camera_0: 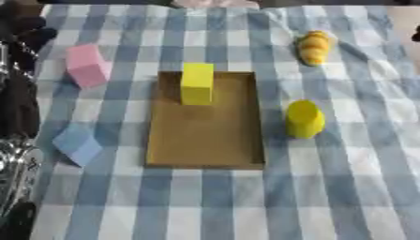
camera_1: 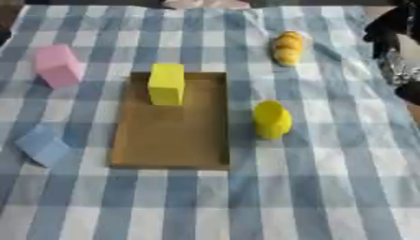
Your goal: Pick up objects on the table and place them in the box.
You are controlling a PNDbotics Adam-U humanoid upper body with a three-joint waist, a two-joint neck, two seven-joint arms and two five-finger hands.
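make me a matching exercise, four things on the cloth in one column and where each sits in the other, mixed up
Things:
1. yellow block
2. yellow cylinder
3. pink block
4. blue block

Places:
a. left of the box, near end
b. just right of the box
c. inside the box, far end
d. left of the box, far end

Pairs: 1-c, 2-b, 3-d, 4-a

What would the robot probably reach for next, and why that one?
Probably the yellow cylinder: it stands just right of the box, which so far holds only the yellow block. The right arm, at the right eye view's upper right, would likely lower toward it.
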